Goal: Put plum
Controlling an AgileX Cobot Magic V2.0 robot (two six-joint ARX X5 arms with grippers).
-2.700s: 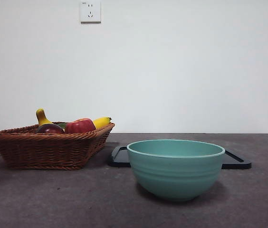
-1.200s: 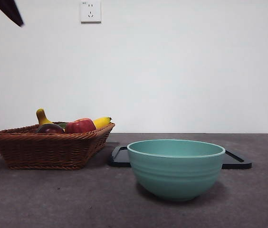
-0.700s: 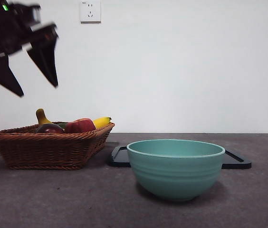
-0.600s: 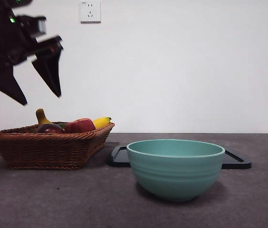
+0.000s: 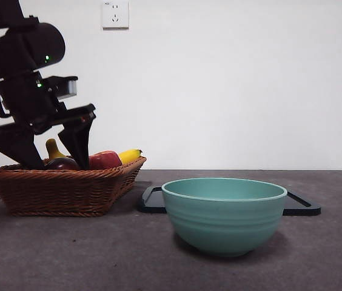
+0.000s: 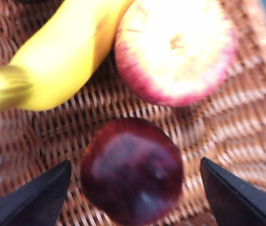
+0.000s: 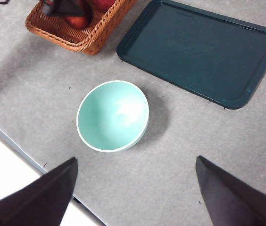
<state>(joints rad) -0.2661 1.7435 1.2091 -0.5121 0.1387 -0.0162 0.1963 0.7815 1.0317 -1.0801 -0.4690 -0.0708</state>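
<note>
The basket (image 5: pixel 62 191) rim hides most of the plum (image 5: pixel 62 163).

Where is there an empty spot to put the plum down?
The green bowl is empty, and so is the dark tray beside it. Bare table lies around both. The basket is crowded: plum, apple and banana fill it, with the left gripper open around the plum.

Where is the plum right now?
The plum lies in the wicker basket at the front view's left, beside the apple and banana, between the left hand's open jaws.
</note>
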